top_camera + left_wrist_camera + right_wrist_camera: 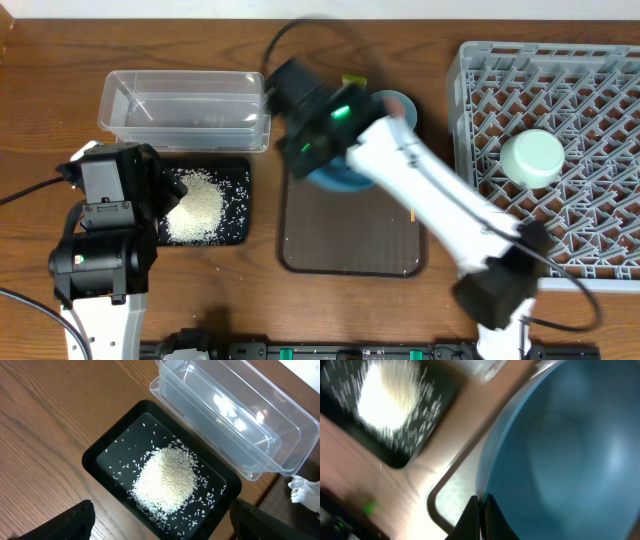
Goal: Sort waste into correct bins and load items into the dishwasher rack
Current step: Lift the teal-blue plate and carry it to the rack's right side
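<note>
My right gripper is shut on the rim of the dark-blue plate, held tilted over the brown serving tray. In the overhead view the plate shows partly under that gripper. My left gripper is open and empty above the black tray, which holds the heap of rice. The clear container stands empty beside it. A white tissue lies at the back left of the brown tray. One mint bowl sits in the grey rack. A yellow-green wrapper peeks out behind the right arm.
The brown serving tray lies in the middle, between the black tray and the rack. A pale blue bowl is partly hidden behind the right arm. The clear container is at the back left. The pink cup is out of view.
</note>
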### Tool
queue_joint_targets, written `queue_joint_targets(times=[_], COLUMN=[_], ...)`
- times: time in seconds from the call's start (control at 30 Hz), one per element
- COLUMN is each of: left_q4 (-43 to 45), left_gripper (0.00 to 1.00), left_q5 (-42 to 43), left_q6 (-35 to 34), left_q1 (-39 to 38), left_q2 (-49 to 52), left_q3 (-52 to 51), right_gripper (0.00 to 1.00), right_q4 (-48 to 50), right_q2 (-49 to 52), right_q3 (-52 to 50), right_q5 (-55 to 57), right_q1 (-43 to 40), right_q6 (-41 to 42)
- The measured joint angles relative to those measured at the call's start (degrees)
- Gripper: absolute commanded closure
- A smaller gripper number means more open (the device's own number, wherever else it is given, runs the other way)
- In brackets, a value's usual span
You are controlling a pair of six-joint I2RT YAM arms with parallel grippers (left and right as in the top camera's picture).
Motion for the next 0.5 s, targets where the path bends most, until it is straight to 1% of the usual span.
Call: queue_joint_targets(times=[0.13,0.27,0.37,0.5], left_q4=[0.00,0.00,0.00,0.00], left_gripper=[0.12,0.12,0.12,0.12], left_q5=[0.00,0.00,0.00,0.00], left_q6=[-0.02,-0.02,-0.02,-0.02], left_q1=[0.00,0.00,0.00,0.00], left_q2=[0.00,-0.02,0.00,-0.02], left_q3=[0.00,0.00,0.00,0.00], right_gripper=[0.99,0.99,0.99,0.99], right_q4=[-1.09,-2.14,-3.50,-6.12], right_q2=[-8.33,-16.28,-19.39,-19.71], right_q3=[1.16,2.05,2.56,2.03], right_q5=[-2.73,-10.12,-18.34,-27.43], right_q1=[-11.21,-28.06,-41.35,-55.15], right_q6=[-0.33,-2.03,-3.91,-7.13])
